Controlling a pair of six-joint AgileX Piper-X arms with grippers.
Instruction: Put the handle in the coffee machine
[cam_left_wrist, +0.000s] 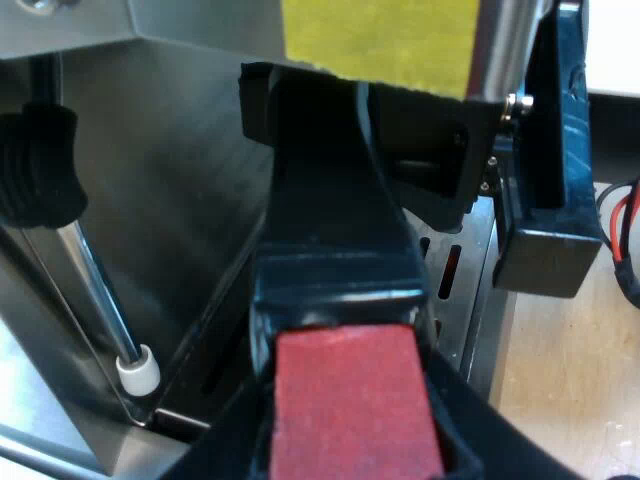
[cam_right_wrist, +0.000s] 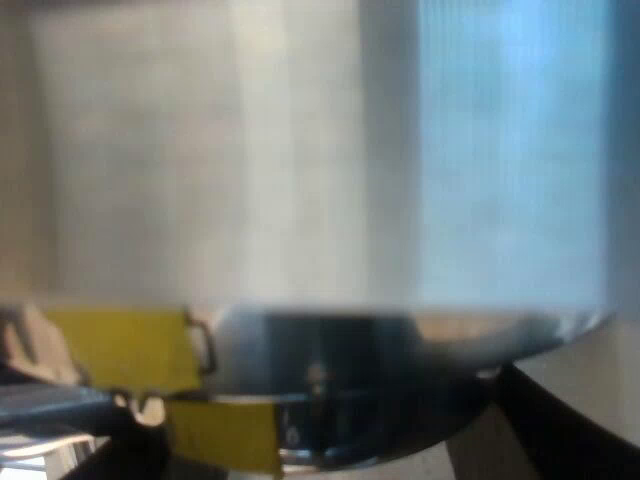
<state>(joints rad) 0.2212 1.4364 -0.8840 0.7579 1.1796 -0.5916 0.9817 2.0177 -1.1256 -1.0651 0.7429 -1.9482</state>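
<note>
The holder's dark handle (cam_left_wrist: 335, 230) runs from its red end (cam_left_wrist: 355, 400) up to the underside of the espresso machine's front (cam_left_wrist: 200, 160), under a yellow label (cam_left_wrist: 380, 40). My left gripper (cam_left_wrist: 355, 445) is shut on the handle at the red end, one black finger (cam_left_wrist: 225, 440) on each side. The holder's metal basket is hidden under the machine's head. My right gripper (cam_right_wrist: 330, 455) stands open close against a shiny metal wall of the machine (cam_right_wrist: 300, 160), its dark fingers (cam_right_wrist: 560, 430) spread wide near more yellow tape (cam_right_wrist: 120, 345).
A steam wand with a white tip (cam_left_wrist: 137, 368) hangs beside the handle, below a black knob (cam_left_wrist: 40, 165). The slotted drip tray (cam_left_wrist: 450, 270) lies under the handle. A blue and black block (cam_left_wrist: 555, 170) stands at the machine's side, over a pale wooden table (cam_left_wrist: 570, 390).
</note>
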